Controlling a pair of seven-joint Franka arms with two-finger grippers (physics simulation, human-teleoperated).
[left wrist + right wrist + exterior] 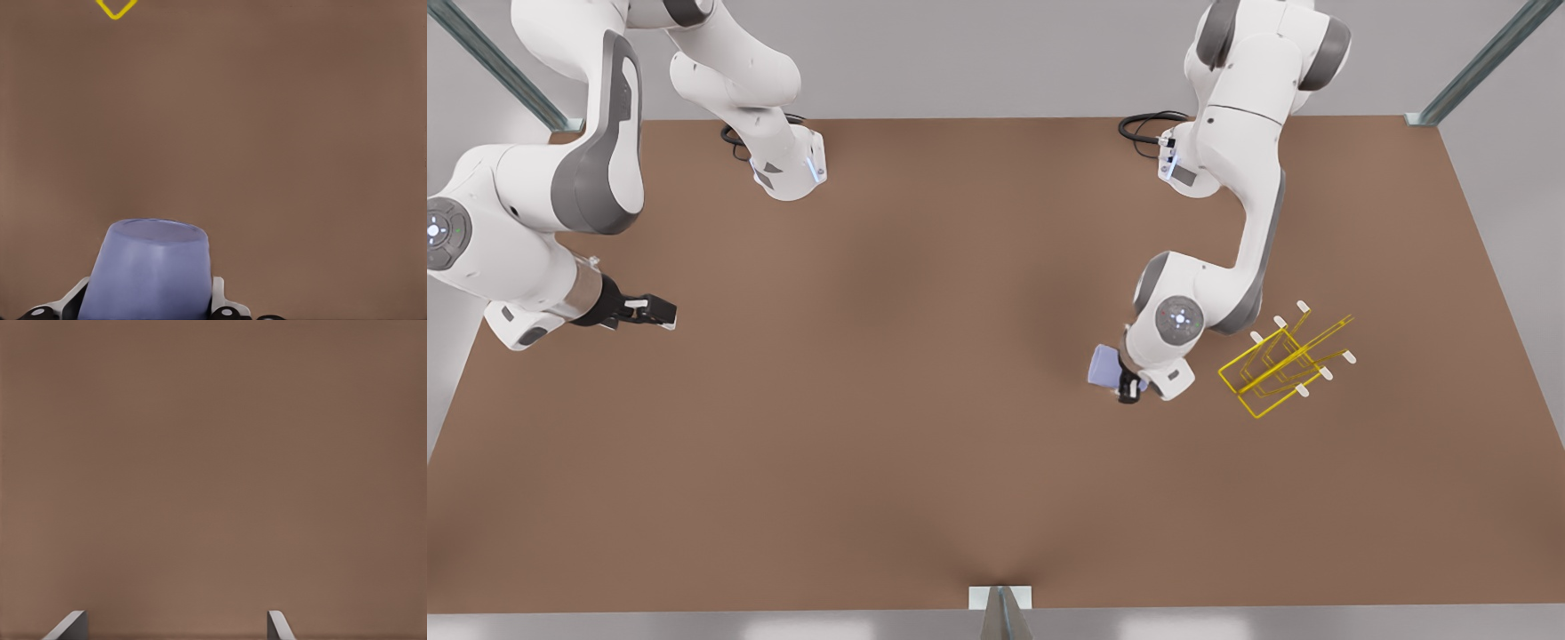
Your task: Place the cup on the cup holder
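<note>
The lavender-blue cup (1104,364) is held by my left gripper (1126,388), on the front view's right. In the left wrist view the cup (150,270) sits between the two fingers (223,305), which are shut on its sides, with its narrower end pointing away from the wrist. The yellow wire cup holder (1280,364), with its white-capped prongs, stands on the table just to the right of that gripper, apart from the cup. One corner of the cup holder (115,8) shows in the left wrist view. My right gripper (660,313) waits open at the front view's left, over bare table (213,453).
The brown table (925,427) spreads wide between the two arms. Both arm bases (791,169) stand at its far edge with black cables. Metal frame posts (1000,613) stand at the front edge and the back corners.
</note>
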